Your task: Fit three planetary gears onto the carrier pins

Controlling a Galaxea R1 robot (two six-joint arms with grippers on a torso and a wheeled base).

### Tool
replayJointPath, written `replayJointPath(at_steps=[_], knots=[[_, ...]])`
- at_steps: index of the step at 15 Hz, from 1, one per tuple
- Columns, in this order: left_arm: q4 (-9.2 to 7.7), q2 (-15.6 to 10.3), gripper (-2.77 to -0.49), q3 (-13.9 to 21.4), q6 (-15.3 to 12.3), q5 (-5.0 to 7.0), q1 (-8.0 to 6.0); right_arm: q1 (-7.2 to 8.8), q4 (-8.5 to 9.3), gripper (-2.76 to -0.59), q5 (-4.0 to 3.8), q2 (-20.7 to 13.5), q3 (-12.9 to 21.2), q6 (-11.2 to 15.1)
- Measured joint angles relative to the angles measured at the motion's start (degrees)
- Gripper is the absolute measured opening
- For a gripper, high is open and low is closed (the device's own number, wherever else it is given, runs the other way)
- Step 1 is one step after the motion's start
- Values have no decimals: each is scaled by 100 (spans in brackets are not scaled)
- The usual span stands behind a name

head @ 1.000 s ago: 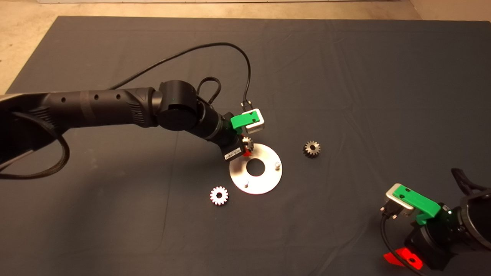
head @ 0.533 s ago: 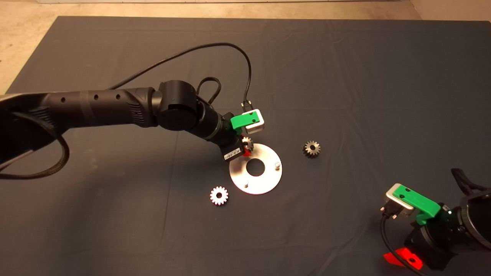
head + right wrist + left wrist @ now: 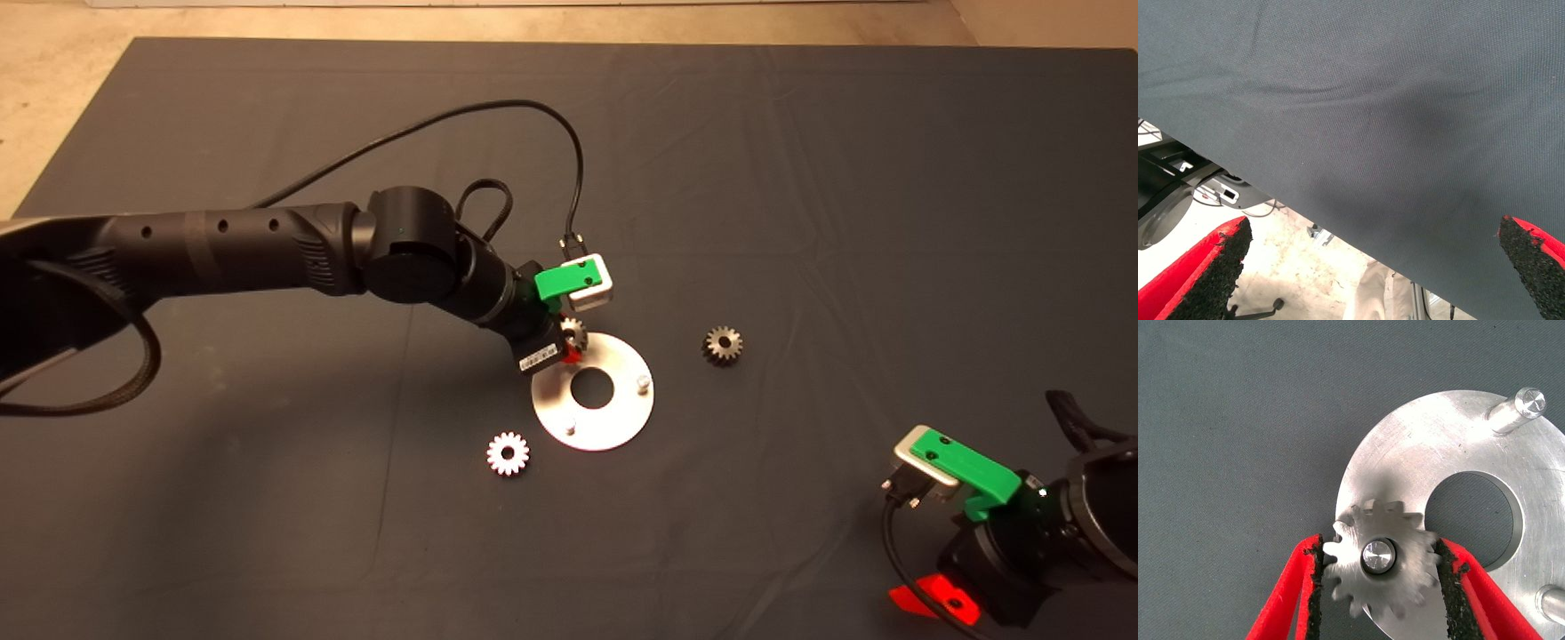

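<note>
Steel gear (image 3: 1381, 570) sits on a pin (image 3: 1378, 556) at the plate's (image 3: 622, 427) 10 o'clock rim, bore over the stud. Left gripper (image 3: 1381, 587) is opening to release its teeth. Two pins (image 3: 644, 382) (image 3: 572, 426) remain bare. Loose gears lie at 7 o'clock (image 3: 508, 453) and 2 o'clock (image 3: 723, 344) off the plate. Right gripper (image 3: 1371, 267) is parked wide at the mat's (image 3: 800, 178) 5 o'clock. Neither arm has moved since 1.0 s ago.
</note>
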Motion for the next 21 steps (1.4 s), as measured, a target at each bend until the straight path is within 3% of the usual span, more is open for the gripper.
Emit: replayJointPath(at_steps=[5, 7, 9, 10, 11, 12, 14, 17, 19, 21], knots=[[-38, -15, -211, 0, 2, -62, 0, 0, 0, -60, -2, 0, 0, 0], [-174, -41, -197, 0, -1, -41, -11, 0, 0, -60, -2, 0, 0, 0], [-552, -84, -194, 0, -1, 202, -136, 0, 0, -60, -2, 0, 0, 0], [-739, -111, -187, 6, -1, 409, -230, 0, 0, -60, 0, 1, 0, 0], [-838, -160, -182, 11, -1, 553, -313, 0, 0, -60, 0, 1, 0, 0], [-877, -272, -181, 52, 2, 617, -371, 0, 0, -60, -2, 1, 0, 0], [-915, -511, -166, 133, 2, 660, -417, -1, 1, -60, -7, 1, 0, 0], [-923, -841, -166, 351, -3, 699, -419, 0, 0, -60, -2, 15, 0, 0], [-921, -1042, -162, 792, -47, 705, -433, 0, 0, -60, -5, 15, 0, 0], [-950, -1264, -153, 1340, -337, 704, -433, 0, 0, -60, 0, 17, 0, 0]])
